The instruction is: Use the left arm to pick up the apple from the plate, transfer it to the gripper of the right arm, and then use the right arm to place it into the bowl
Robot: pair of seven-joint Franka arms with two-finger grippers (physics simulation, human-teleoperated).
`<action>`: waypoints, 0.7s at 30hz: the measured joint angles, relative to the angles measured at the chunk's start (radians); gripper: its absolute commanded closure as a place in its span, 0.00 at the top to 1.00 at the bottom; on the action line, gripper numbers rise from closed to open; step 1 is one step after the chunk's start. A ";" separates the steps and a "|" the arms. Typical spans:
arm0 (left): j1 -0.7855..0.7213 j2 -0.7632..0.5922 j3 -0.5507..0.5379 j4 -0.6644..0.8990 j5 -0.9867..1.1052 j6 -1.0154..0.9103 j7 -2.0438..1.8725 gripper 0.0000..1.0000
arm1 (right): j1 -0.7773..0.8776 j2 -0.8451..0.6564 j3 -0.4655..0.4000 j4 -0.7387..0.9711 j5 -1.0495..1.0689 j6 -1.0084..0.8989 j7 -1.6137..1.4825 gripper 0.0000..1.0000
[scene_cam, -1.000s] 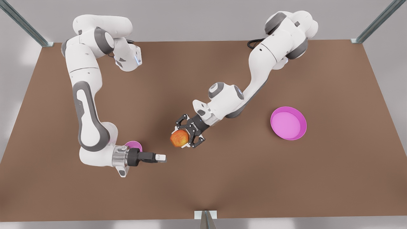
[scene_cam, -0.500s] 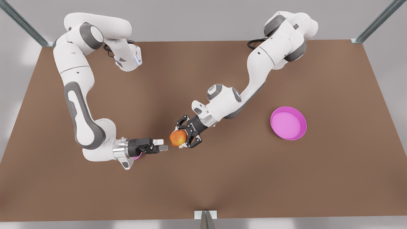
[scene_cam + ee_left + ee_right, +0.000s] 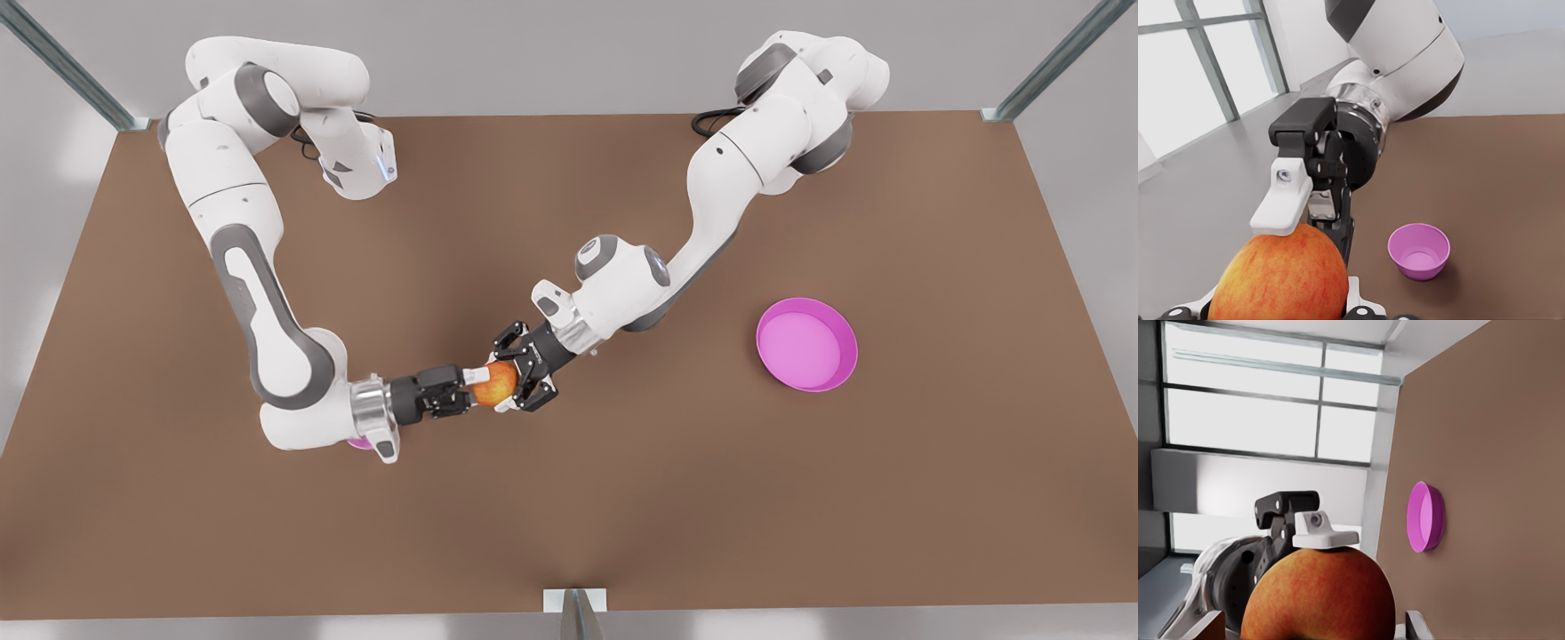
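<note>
Handover step, mid-air over the tabletop (image 3: 622, 516), between the plate (image 3: 850, 354) and the bowl (image 3: 1419, 250).

- Left tool (image 3: 503, 388), on the arm at the front view's right: pinching the apple (image 3: 494, 380).
- Right tool (image 3: 473, 384), reaching in from the front view's left: fingers spread to either side of the apple. In the left wrist view one white pad (image 3: 1281, 208) sits at the apple's top.
- Plate bare; bowl low beside the right arm's wrist.

Judgement: pick done, transfer not yet. Next move calls for the right tool to close firmly before the left one lets go, then a carry to the bowl.
</note>
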 measured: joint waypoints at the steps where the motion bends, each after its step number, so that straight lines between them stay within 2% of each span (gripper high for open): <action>1: 0.000 0.000 0.000 0.000 0.000 0.000 0.005 0.73 | 0.006 0.000 0.000 0.000 0.001 0.005 0.000 1.00; 9: 0.000 0.000 0.000 -0.001 -0.001 0.000 0.035 0.73 | 0.022 0.000 0.005 0.003 0.005 0.033 0.001 1.00; 14: 0.000 0.000 0.000 -0.001 -0.002 0.000 0.047 0.73 | 0.037 0.000 0.005 0.003 0.006 0.062 0.001 0.91; 15: 0.000 0.000 0.001 -0.001 -0.002 0.000 0.049 0.73 | 0.037 0.000 0.005 0.003 0.006 0.066 0.001 0.84; 16: 0.000 0.000 0.000 -0.001 -0.002 0.000 0.051 0.73 | 0.037 0.000 0.005 0.003 0.007 0.069 0.001 0.63; 17: 0.000 0.000 0.000 -0.001 -0.002 0.000 0.053 0.75 | 0.037 0.000 0.005 0.003 0.009 0.071 0.000 0.54; 20: 0.001 0.000 0.001 -0.001 -0.002 -0.001 0.058 0.77 | 0.037 0.000 0.005 0.003 0.013 0.076 -0.003 0.51; 21: 0.001 0.000 0.000 -0.001 -0.002 -0.001 0.059 0.89 | 0.037 -0.001 0.005 0.003 0.014 0.077 -0.004 0.51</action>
